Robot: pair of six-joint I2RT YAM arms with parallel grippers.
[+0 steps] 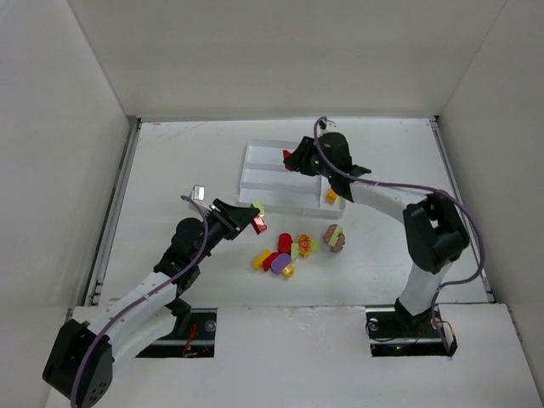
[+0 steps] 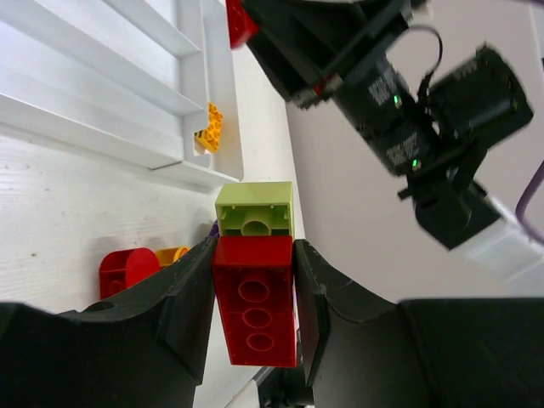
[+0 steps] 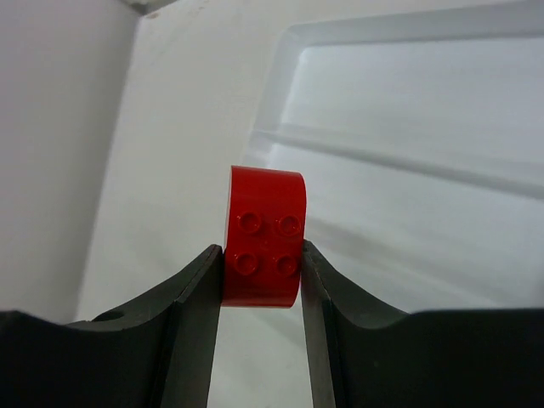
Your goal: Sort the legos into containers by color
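My left gripper (image 1: 255, 221) (image 2: 253, 248) is shut on a red lego (image 2: 255, 297) with a lime-yellow lego (image 2: 255, 208) stuck to its far end. It hovers left of the loose legos (image 1: 280, 255) on the table. Above the far middle part of the white tray (image 1: 255, 149), my right gripper (image 1: 293, 160) (image 3: 262, 255) is shut on a red rounded lego (image 3: 263, 246). The tray's long slots (image 3: 408, 110) lie below it. One orange-yellow lego (image 1: 331, 196) (image 2: 210, 127) lies in the tray's near right end.
A lime-yellow and brown stack (image 1: 334, 238) lies right of the pile. A small grey camera (image 1: 198, 192) sits on the left arm, left of the tray. White walls close in the table on three sides. The right arm (image 2: 399, 102) shows high in the left wrist view.
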